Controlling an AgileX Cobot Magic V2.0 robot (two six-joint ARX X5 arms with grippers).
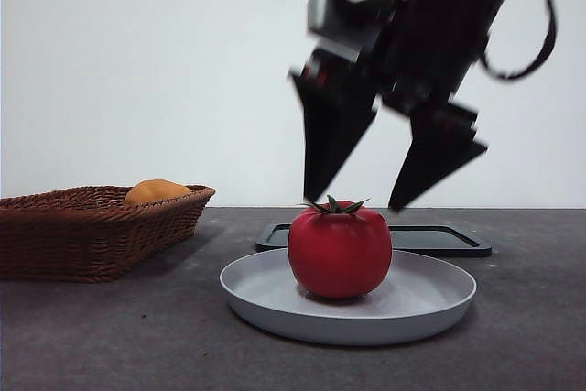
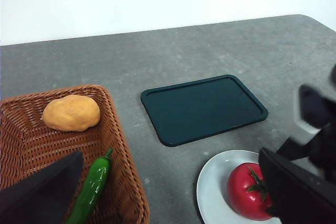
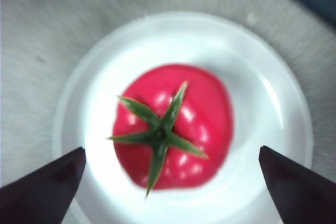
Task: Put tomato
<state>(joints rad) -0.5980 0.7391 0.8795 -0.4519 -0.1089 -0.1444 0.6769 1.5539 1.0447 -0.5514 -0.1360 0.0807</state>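
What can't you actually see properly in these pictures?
- Green pepper in the brown wicker basket: hidden by the basket wall in the front view.
- Glossy red tomato on the white round plate: blurred in the right wrist view.
- Dark rectangular tray: partly hidden behind the tomato, front view.

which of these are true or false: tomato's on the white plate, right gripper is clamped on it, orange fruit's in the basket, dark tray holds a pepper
1. The tomato sits on the white plate. True.
2. The right gripper is clamped on the tomato. False: its jaws are open and above the tomato, not touching it.
3. The orange fruit lies in the wicker basket. True.
4. The dark tray holds a green pepper. False: the pepper lies in the basket beside the orange fruit.
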